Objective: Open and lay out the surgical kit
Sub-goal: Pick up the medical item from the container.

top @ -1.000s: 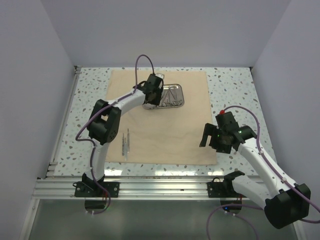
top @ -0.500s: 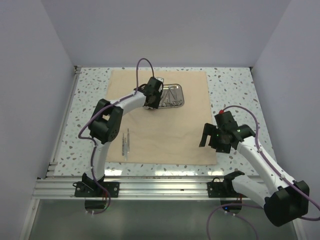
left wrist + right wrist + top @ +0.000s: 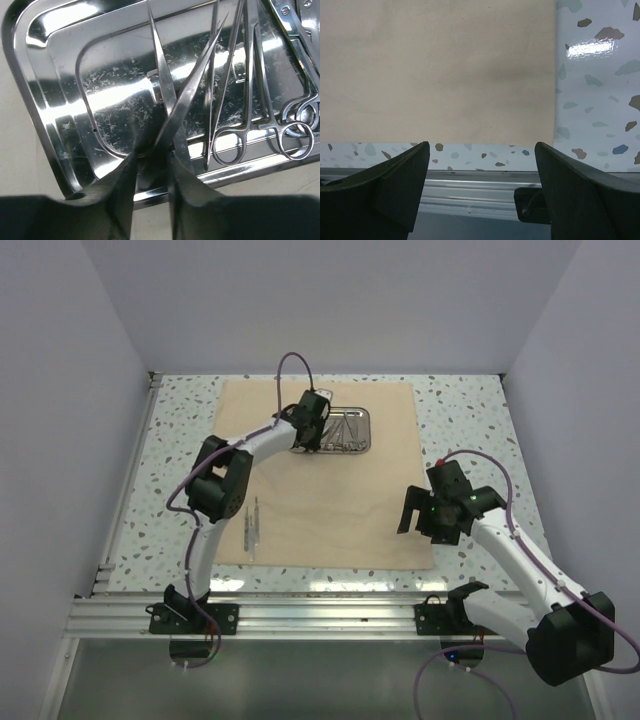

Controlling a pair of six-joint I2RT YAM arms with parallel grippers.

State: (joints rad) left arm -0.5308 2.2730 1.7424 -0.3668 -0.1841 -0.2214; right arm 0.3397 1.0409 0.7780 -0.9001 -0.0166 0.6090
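The beige cloth wrap (image 3: 330,500) lies spread flat on the table. The shiny steel tray (image 3: 367,430) sits on its far part. My left gripper (image 3: 308,437) is down in the tray's left end. In the left wrist view the gripper (image 3: 152,162) is closing on the butt end of thin silver tweezers (image 3: 195,85), over the tray (image 3: 45,100). Several ring-handled scissors and clamps (image 3: 295,135) lie in the tray's right part. Two or three thin instruments (image 3: 250,525) lie on the cloth's near left. My right gripper (image 3: 425,523) is open and empty above the cloth's near right corner (image 3: 435,70).
The speckled white table (image 3: 595,100) shows round the cloth. An aluminium rail (image 3: 320,612) runs along the near edge and shows between the right fingers (image 3: 470,200). Grey walls close in the left, right and far sides.
My left gripper has moved down a little, and the tray has shifted slightly right. The right arm has barely moved.
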